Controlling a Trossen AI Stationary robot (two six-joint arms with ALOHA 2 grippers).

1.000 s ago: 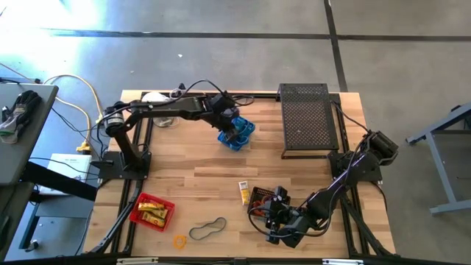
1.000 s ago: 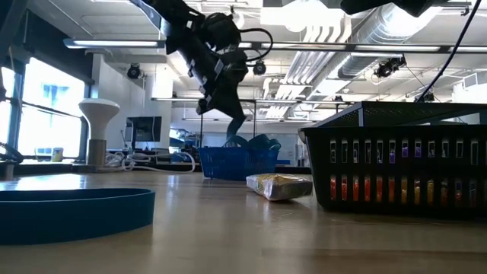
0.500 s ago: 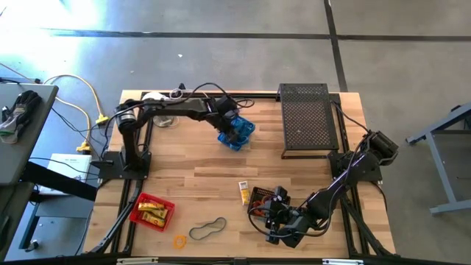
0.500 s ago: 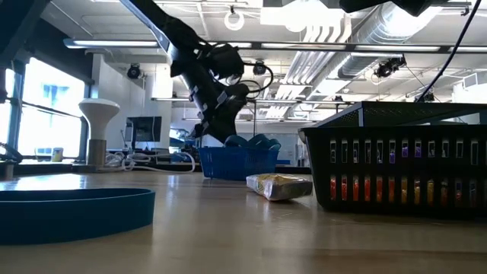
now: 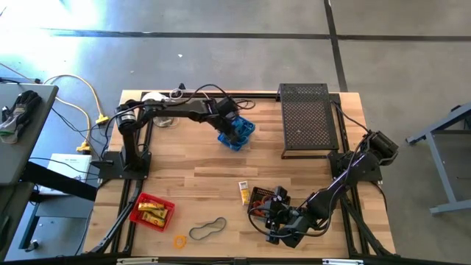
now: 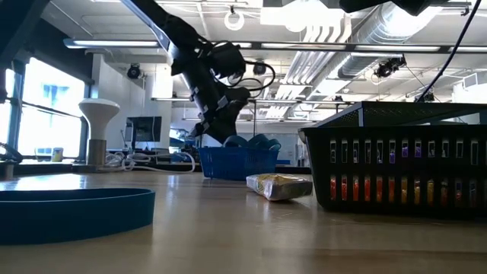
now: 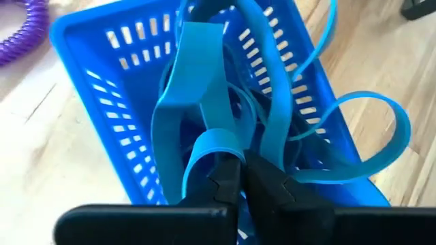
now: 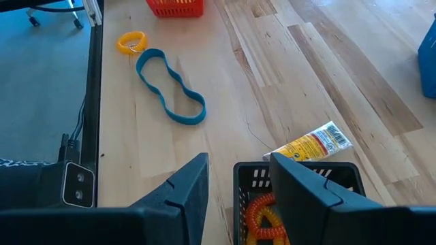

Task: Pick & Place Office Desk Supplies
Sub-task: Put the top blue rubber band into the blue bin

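Overhead, the left arm (image 5: pixel 173 110) stretches out low and nearly flat from its base, its wrist bent down so the left gripper (image 7: pixel 242 173) dips into the blue basket (image 5: pixel 236 132). Its fingers are pressed together with no gap, and a blue band loop (image 7: pixel 197 109) rises right in front of the fingertips; whether the tips pinch that loop I cannot tell. More blue bands curl out over the basket's rim just beyond the fingers. The basket is a small slotted plastic box, bright blue, standing on the wooden table (image 5: pixel 199 173).

The right arm (image 5: pixel 353 173) folds down from its base, with the right gripper (image 8: pixel 235 180) over the black basket (image 8: pixel 300 170). Its fingers stand part-way open, one outside the basket's wall and one above its inside, holding nothing visible. An orange coil (image 8: pixel 262 214) lies in the basket beneath them. A little yellow tube (image 8: pixel 310 144) lies just past the fingertips, beside the basket. Farther ahead lie a band loop (image 8: pixel 170 92) and an orange ring (image 8: pixel 131 41), with the red basket (image 8: pixel 174 7) beyond.
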